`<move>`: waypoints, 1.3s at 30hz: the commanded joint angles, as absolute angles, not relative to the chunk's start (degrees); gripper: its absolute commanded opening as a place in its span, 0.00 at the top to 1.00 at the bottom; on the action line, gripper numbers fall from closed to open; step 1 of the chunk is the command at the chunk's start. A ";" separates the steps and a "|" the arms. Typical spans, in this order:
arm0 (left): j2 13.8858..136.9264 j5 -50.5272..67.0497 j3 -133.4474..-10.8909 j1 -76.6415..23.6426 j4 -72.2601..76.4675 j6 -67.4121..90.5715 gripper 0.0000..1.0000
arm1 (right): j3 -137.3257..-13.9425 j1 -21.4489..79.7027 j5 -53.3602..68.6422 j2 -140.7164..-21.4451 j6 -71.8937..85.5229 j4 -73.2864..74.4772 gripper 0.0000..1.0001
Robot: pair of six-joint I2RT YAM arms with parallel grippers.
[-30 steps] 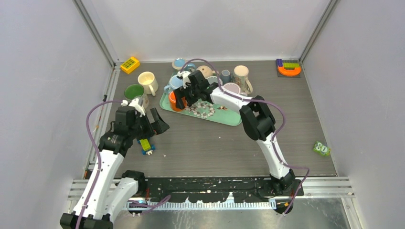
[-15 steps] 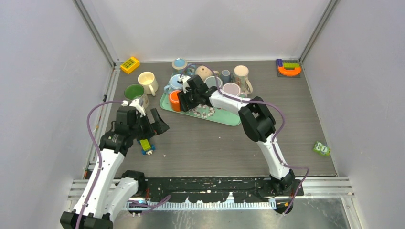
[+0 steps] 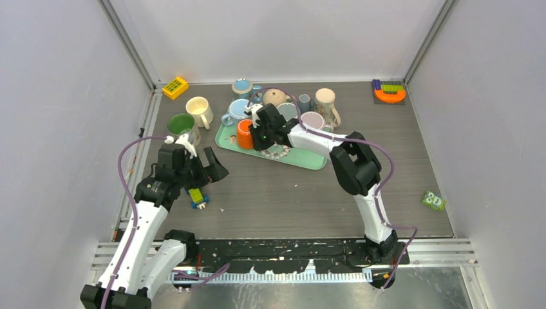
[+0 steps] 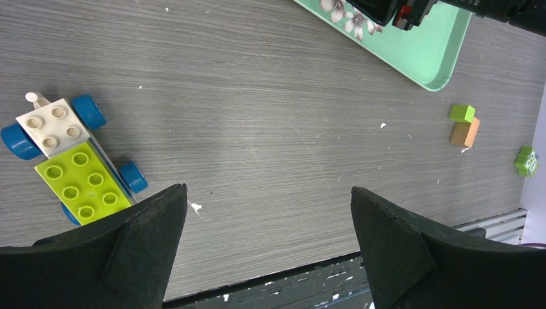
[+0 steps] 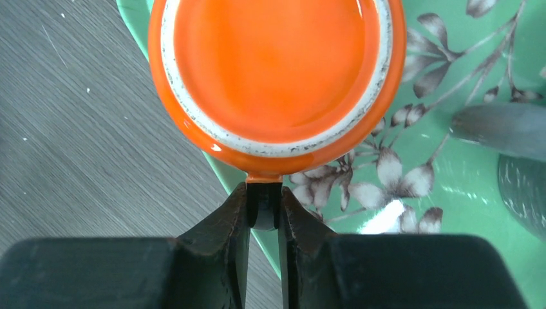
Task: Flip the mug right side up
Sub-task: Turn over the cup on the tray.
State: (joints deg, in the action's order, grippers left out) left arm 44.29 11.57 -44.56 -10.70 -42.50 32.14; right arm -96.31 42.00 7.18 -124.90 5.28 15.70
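The orange mug (image 3: 244, 134) stands upside down on the left corner of the green flowered tray (image 3: 302, 158). In the right wrist view its base (image 5: 277, 71) with a pale unglazed ring faces the camera. My right gripper (image 5: 264, 193) is shut on the mug's handle, which is pinched between the two black fingertips. From above, the right gripper (image 3: 256, 136) sits just right of the mug, over the tray. My left gripper (image 4: 267, 199) hangs open over bare table, far from the mug, with nothing between its fingers.
Several other mugs (image 3: 283, 103) crowd the tray's far side, with a green mug (image 3: 182, 123) and a cream mug (image 3: 198, 108) to the left. A brick car (image 4: 71, 164) lies by my left gripper. Small blocks (image 4: 465, 125) and a green toy (image 3: 433, 200) lie right.
My right gripper has closed from wide open onto the orange mug's handle and shifted slightly right. The left arm has not moved.
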 commanded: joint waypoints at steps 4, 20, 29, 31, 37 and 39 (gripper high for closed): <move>44.55 12.01 -43.32 -11.26 -40.80 32.46 0.00 | -92.00 42.08 3.13 -117.22 5.37 15.42 0.82; 45.24 13.10 -41.92 -11.70 -38.86 33.35 0.00 | -91.55 42.42 -1.76 -116.46 3.18 18.96 0.43; 45.51 13.07 -42.06 -11.69 -38.94 33.38 0.00 | -97.14 42.38 -0.80 -118.85 -0.68 22.97 0.45; 45.73 13.14 -42.10 -11.69 -38.98 33.35 0.00 | -98.72 42.38 -0.79 -119.91 -1.50 24.87 0.48; 46.01 13.36 -42.10 -11.69 -38.94 33.31 0.00 | -99.99 42.36 1.05 -121.48 -1.87 27.64 0.51; 46.23 13.48 -42.10 -11.69 -38.80 33.33 0.00 | -100.37 42.35 1.01 -121.87 -1.56 27.86 0.52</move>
State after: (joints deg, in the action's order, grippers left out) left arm 45.95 12.08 -41.91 -11.53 -40.64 33.01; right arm -97.41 42.04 0.27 -121.12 -0.62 26.13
